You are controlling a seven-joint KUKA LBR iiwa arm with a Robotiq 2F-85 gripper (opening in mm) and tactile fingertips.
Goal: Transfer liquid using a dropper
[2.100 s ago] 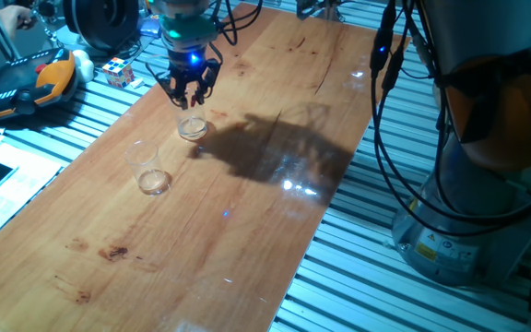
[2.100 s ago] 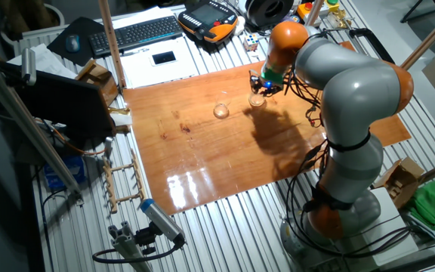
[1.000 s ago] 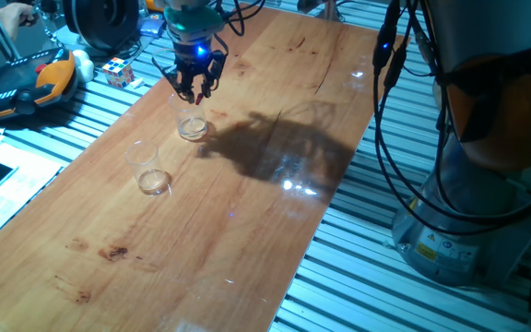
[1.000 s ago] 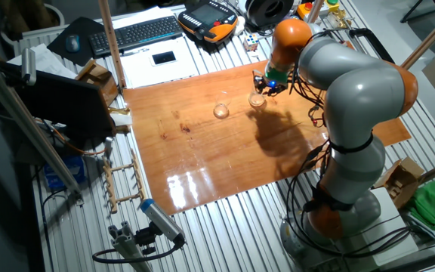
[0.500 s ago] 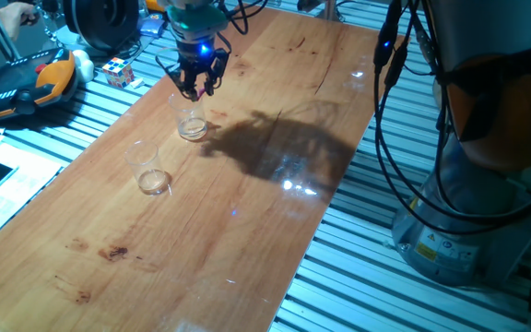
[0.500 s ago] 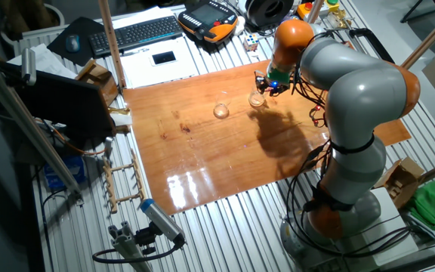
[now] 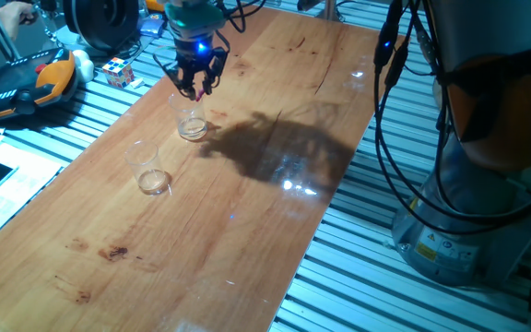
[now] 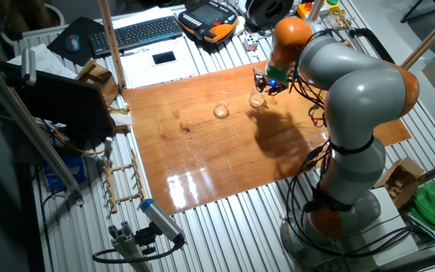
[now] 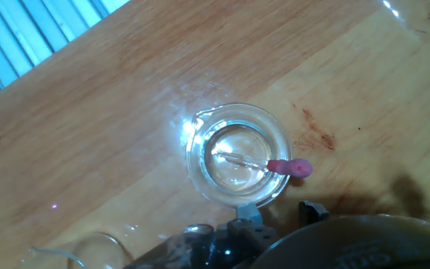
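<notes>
Dropper (image 9: 263, 164) with pink bulb over a clear glass (image 9: 237, 153) on wood.

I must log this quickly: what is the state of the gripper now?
Gripper: partly open. It hangs above the clear glass tumbler; the slender clear dropper with red bulb shows over that tumbler.

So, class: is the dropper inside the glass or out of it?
Inside. In the hand view the dropper leans in the glass, its clear tube reaching the bottom and its pink bulb lying over the rim.
</notes>
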